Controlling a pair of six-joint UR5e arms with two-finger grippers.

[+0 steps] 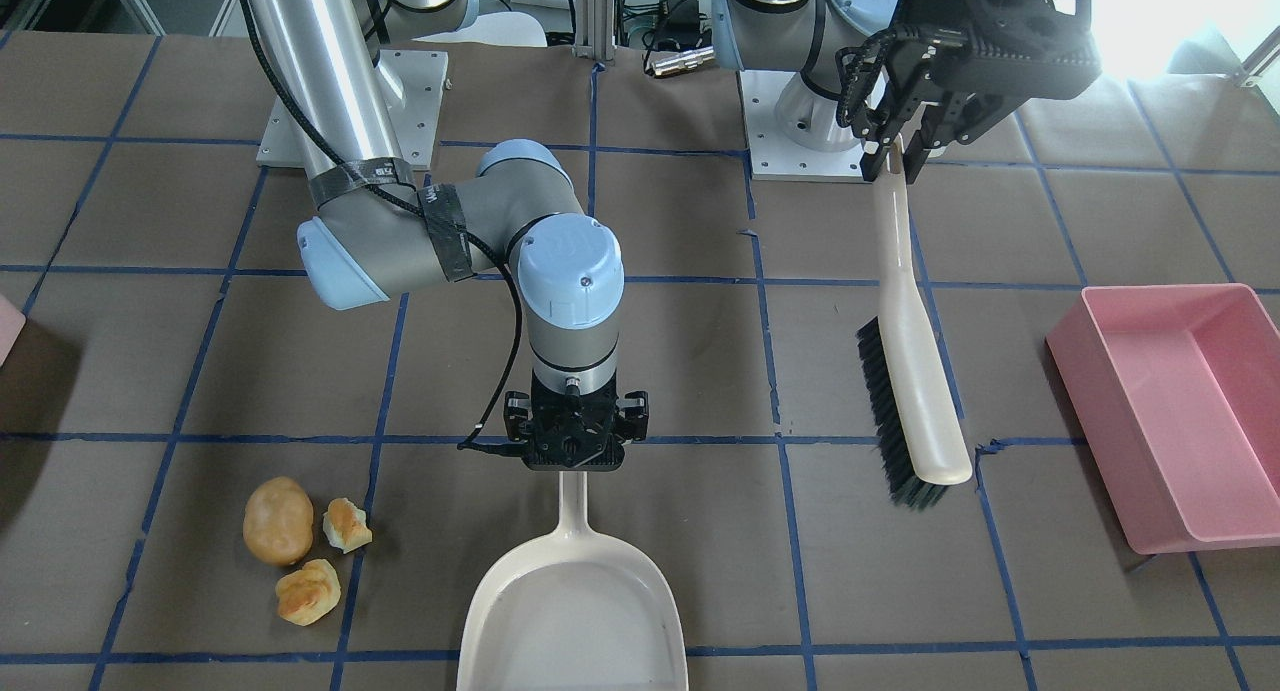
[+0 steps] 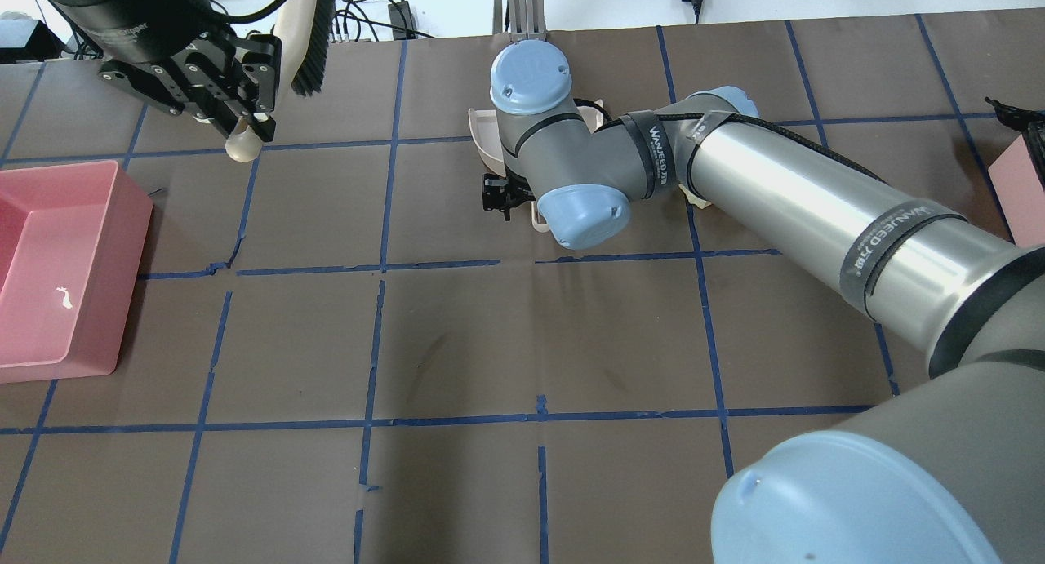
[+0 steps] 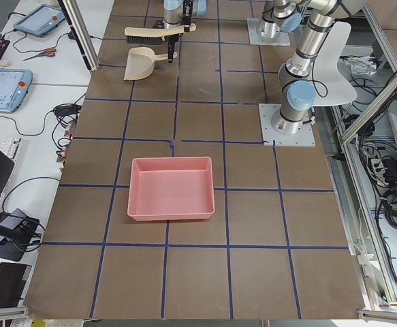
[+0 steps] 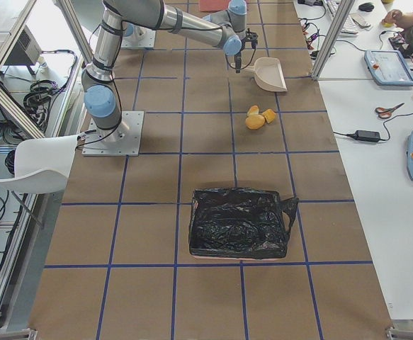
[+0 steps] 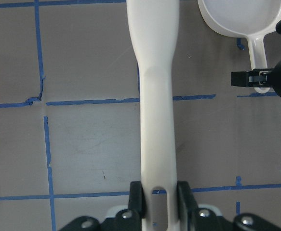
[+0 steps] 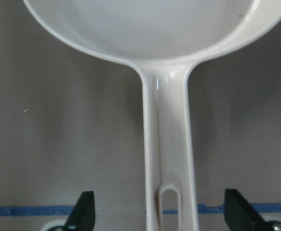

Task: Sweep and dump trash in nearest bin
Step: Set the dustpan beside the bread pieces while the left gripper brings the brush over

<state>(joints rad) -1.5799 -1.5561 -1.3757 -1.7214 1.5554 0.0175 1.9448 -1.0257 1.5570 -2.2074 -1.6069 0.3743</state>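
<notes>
The trash lies together on the brown table: a tan potato-shaped lump (image 1: 278, 521) and two yellow-orange bread chunks (image 1: 347, 524) (image 1: 308, 591). The bin shows as a pale pink corner (image 1: 6, 327) at the view's left edge, and also in the overhead view (image 2: 1020, 190). My left gripper (image 1: 893, 159) is shut on the handle end of a cream brush (image 1: 915, 371) with black bristles; the left wrist view shows the grip (image 5: 154, 197). My right gripper (image 1: 575, 459) is open, its fingers (image 6: 85, 211) wide on either side of the cream dustpan's (image 1: 575, 611) handle (image 6: 167, 144), not touching it.
A large pink rectangular tub (image 1: 1170, 411) stands on my left side of the table. In the exterior right view a container covered by a black bag (image 4: 238, 223) sits nearer the camera than the trash (image 4: 257, 117). Arm bases (image 1: 350, 101) stand at the back.
</notes>
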